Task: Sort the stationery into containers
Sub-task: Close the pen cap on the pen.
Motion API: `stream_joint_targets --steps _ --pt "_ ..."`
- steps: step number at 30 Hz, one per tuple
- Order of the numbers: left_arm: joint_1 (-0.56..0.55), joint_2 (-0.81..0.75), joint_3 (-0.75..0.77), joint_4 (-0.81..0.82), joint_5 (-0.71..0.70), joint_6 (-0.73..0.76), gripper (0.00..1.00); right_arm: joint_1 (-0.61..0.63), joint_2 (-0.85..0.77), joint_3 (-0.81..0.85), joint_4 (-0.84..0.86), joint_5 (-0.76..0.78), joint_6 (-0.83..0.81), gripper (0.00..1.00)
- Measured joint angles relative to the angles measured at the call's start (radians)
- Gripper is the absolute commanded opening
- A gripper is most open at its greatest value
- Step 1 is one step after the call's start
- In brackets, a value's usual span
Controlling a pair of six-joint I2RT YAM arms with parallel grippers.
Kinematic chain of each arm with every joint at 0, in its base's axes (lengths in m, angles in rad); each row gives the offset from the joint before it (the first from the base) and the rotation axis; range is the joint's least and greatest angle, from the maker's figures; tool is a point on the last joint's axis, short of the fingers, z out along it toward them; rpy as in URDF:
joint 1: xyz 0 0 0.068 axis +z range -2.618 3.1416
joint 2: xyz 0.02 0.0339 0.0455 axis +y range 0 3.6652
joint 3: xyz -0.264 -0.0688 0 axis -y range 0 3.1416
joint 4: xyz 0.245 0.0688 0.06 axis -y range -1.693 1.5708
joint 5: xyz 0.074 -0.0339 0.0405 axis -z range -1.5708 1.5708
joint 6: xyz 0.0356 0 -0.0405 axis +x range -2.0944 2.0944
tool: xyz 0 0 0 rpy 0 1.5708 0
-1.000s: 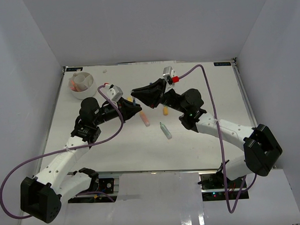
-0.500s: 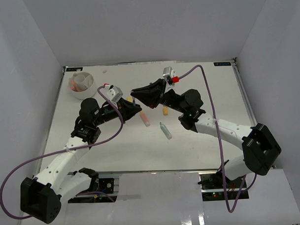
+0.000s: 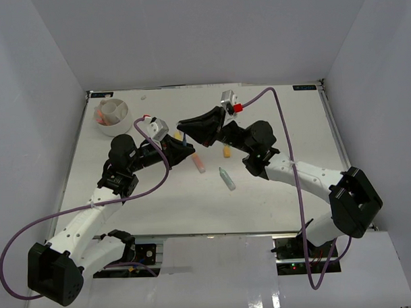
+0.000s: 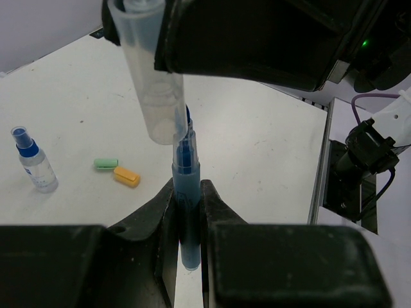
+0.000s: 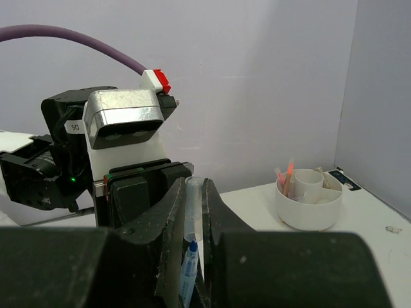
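Observation:
My left gripper is shut on a blue marker, held above the table's middle. My right gripper is shut on the marker's clear cap. In the right wrist view the cap sits between my fingers, and the marker's blue tip is right at its open mouth. The white divided tub stands at the far left with pink and orange pens in it. It also shows in the right wrist view.
A pink marker, a teal marker and an orange eraser lie on the table under the arms. The left wrist view shows a blue-capped clear bottle, a green eraser and an orange eraser.
My right gripper with the clear cap has shifted slightly sideways. The left gripper with the blue marker has hardly moved.

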Motion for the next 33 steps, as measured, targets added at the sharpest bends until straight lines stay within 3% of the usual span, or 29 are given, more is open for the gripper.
stream_joint_targets --steps 33 --pt "0.000 0.012 0.000 -0.001 0.000 -0.002 0.00 -0.001 -0.019 0.042 -0.043 0.040 -0.060 0.08"
